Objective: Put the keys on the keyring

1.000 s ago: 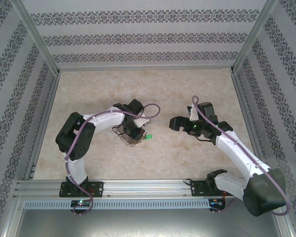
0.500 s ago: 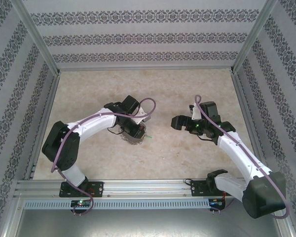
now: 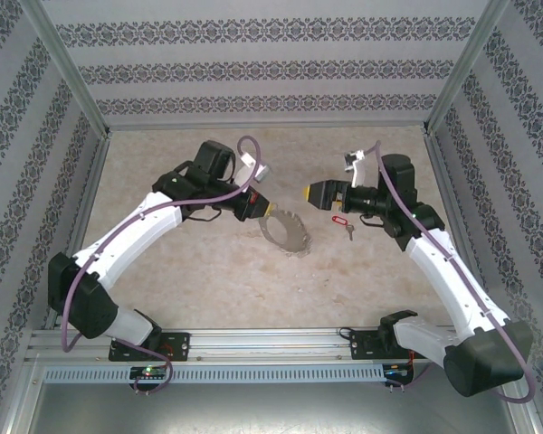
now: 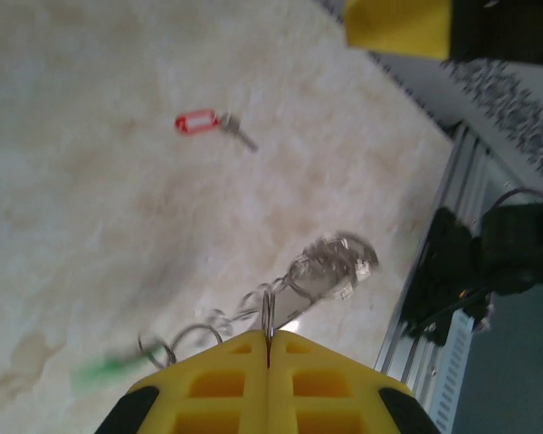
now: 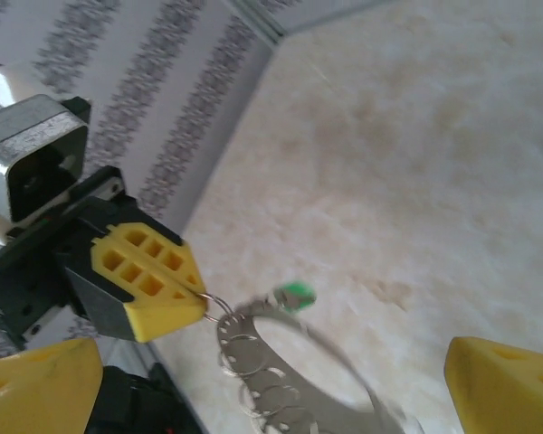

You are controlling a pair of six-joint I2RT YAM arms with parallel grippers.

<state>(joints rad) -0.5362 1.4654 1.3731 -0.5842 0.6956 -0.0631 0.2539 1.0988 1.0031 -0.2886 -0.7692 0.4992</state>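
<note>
My left gripper point(image 3: 256, 206) point(image 4: 268, 342) is shut on one small silvery ring of the keyring point(image 3: 286, 231) point(image 4: 331, 269) point(image 5: 285, 384). The grey loop hangs from it, fringed with rings, and a small green tag point(image 5: 297, 294) point(image 4: 102, 372) dangles on it. The keys point(image 3: 341, 221) point(image 4: 200, 122) are one small silver key with a red tag, lying flat on the table to the right of the loop. My right gripper point(image 3: 320, 193) point(image 5: 271, 398) hovers above the key and faces the left gripper point(image 5: 150, 281). It is open, with nothing between its fingers.
The table point(image 3: 208, 271) is pale marbled stone with a metal rail point(image 3: 253, 342) along its near edge. Patterned walls point(image 3: 253, 72) close in the back and both sides. The right gripper's yellow finger point(image 4: 398, 23) shows at the top of the left wrist view.
The left arm has stretched out towards the far middle of the table, carrying the keyring up and right. The right gripper has moved further back, and the red-tagged key now shows below it.
</note>
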